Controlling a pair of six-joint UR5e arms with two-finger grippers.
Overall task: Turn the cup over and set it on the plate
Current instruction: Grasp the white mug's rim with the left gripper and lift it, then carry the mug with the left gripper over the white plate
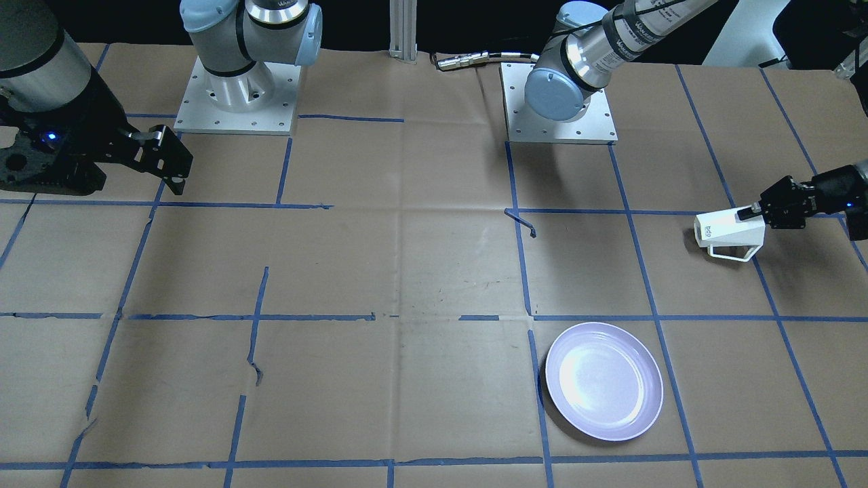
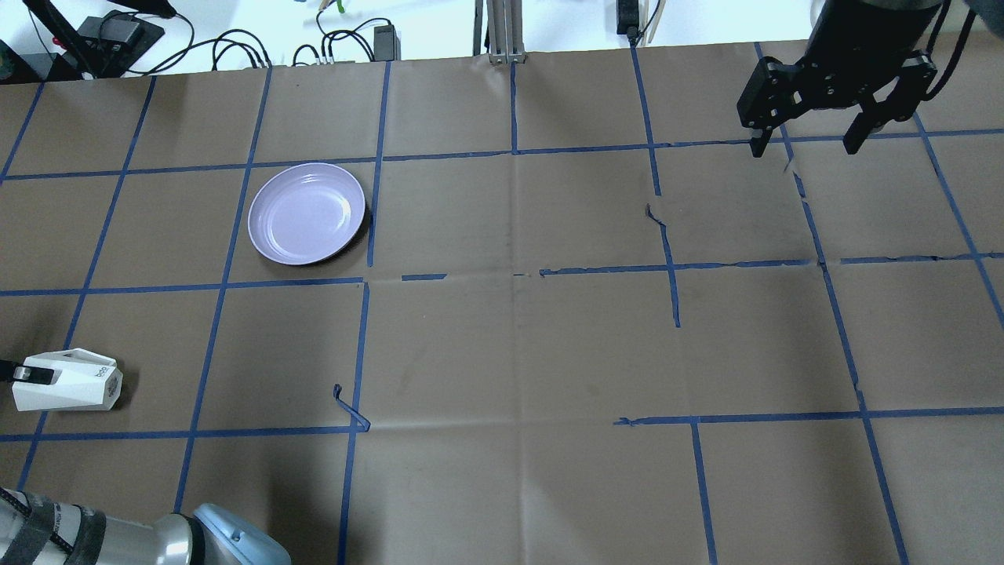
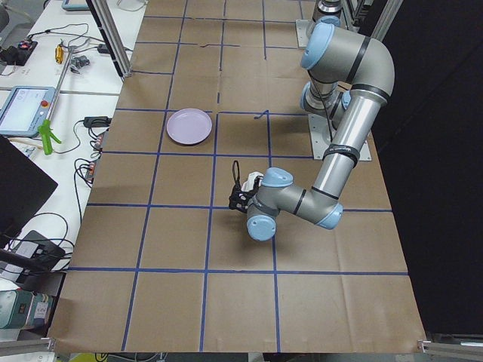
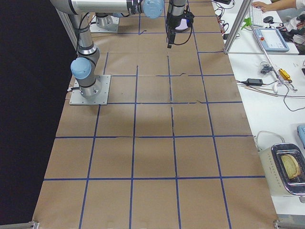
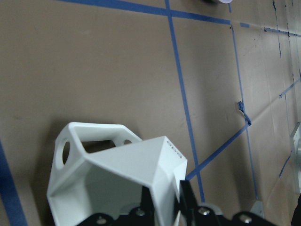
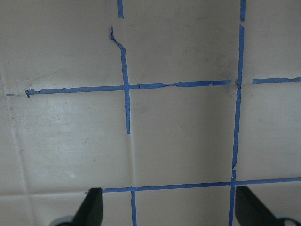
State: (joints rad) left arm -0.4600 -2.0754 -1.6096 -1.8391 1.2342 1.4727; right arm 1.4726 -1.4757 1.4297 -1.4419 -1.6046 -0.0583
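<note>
Fingers of the left gripper are closing around the rim of a small white faceted cup, tipped sideways, well apart from the round glossy lavender plate; the right gripper has its fingers wide apart.

Bright even light; soft glare on plate.
</note>
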